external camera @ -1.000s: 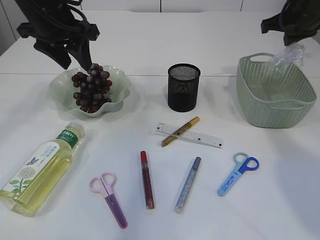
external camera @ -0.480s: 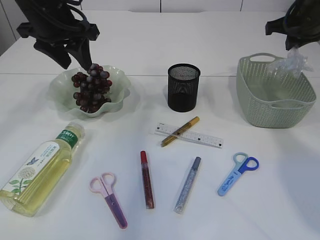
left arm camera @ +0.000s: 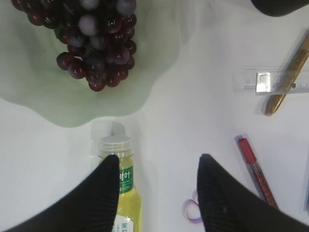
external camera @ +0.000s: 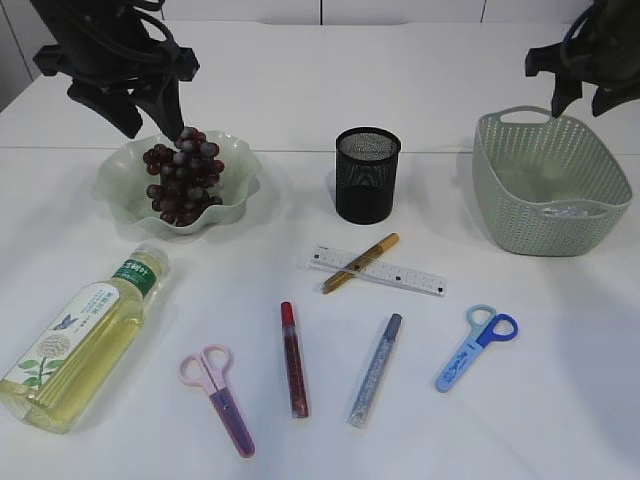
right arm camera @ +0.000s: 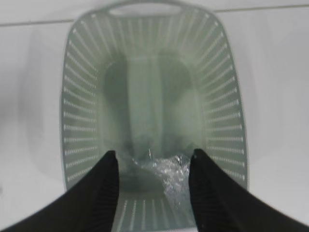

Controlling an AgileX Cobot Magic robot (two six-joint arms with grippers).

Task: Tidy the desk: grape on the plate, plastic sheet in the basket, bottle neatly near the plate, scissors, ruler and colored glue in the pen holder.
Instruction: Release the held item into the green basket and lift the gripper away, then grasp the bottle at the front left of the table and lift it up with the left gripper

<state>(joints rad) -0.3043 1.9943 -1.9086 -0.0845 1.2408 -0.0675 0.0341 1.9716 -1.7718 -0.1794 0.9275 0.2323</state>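
Plastic sheet (right arm camera: 170, 175) lying inside the basket (right arm camera: 77, 111), right gripper (right arm camera: 152, 186) hanging released above it, needing lifting straight clear without snagging the basket rim.

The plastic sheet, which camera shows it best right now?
The right wrist view: the crumpled plastic sheet lies inside the basket, seen between the open right gripper fingers. The exterior view shows only glints through the basket wall. The left wrist view misses it.
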